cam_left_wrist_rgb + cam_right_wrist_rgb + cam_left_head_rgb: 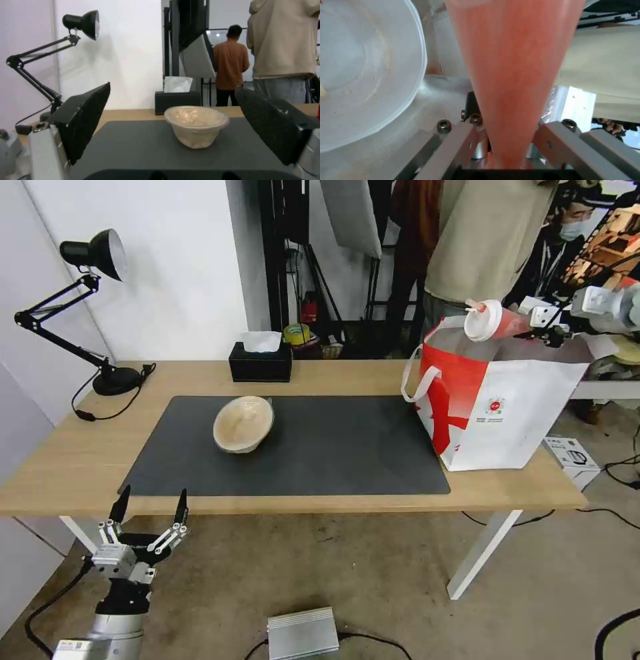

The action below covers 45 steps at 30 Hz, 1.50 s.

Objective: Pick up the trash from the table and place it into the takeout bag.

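The red drink cup (501, 322) hangs in the air over the open mouth of the takeout bag (507, 407), tipped onto its side. Its long axis runs nearly level, white lid (483, 321) and straw pointing toward the robot's left, base toward the right where the right gripper (543, 328) pinches it. In the right wrist view the cup (516, 75) tapers down between the two grey fingers (553, 142), which press against its narrow end. Just beside it, inside the bag, lies the wide white bowl (360, 75) against the silver lining (443, 100).

The right arm reaches in from the far right at about bag-top height, wrist level with the cup. The bag stands upright at the right end of the table (73, 460), close to the front right corner, its left edge overlapping the corner of the dark grey mat (333, 447).

The tan paper bowl (244, 423) sits left of centre on the mat, upright with its mouth facing up; there is open mat all round it. A black tissue box (261, 361) stands behind it near the far edge, a desk lamp (93, 313) at the far left.

The left gripper (150, 507) waits low in front of the table's near edge, fingers spread wide and pointing up, the bowl (196, 125) framed between them.
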### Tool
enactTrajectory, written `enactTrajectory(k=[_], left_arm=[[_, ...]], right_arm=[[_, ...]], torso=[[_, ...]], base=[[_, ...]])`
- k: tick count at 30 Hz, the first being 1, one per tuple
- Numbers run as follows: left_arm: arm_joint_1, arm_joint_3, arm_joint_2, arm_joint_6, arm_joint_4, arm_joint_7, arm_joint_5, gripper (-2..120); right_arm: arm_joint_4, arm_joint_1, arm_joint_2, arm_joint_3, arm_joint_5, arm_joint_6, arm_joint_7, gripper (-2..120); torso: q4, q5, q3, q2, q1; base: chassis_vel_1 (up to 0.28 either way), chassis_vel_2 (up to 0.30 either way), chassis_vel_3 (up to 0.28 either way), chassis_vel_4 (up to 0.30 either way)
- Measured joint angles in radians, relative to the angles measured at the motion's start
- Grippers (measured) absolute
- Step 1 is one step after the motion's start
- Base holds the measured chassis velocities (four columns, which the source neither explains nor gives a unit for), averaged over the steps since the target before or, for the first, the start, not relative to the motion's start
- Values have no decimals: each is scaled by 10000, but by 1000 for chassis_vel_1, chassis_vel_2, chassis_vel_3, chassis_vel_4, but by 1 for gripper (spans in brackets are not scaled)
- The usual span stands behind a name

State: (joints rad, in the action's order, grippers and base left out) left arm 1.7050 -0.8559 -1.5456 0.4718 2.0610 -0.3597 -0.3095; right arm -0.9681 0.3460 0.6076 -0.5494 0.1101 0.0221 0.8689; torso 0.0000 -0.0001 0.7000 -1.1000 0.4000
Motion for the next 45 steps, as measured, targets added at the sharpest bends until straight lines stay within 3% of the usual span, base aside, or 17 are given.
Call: enactTrajectory(k=[17, 36, 39, 45], left_arm=[[-57, -11, 94, 12, -190, -20, -14, 100], [-77, -47, 117, 12, -207, -223, -116, 100], [-76, -50, 89, 12, -163, -234, -118, 100], [-68, -70, 74, 11, -118, -235, -117, 100]], right_arm=[[1040, -22, 712, 150, 503, 195, -367, 10], [1028, -43, 670, 235, 548, 202, -248, 76], [926, -100, 610, 343, 544, 201, -249, 91], [874, -109, 534, 409, 512, 199, -248, 100]], torso=[[1, 0, 0, 0, 0], [0, 0, 0, 0, 0], [0, 0, 0, 0, 0], [0, 0, 0, 0, 0]], base=[[0, 0, 0, 0], [0, 0, 0, 0], [0, 0, 0, 0], [0, 0, 0, 0]])
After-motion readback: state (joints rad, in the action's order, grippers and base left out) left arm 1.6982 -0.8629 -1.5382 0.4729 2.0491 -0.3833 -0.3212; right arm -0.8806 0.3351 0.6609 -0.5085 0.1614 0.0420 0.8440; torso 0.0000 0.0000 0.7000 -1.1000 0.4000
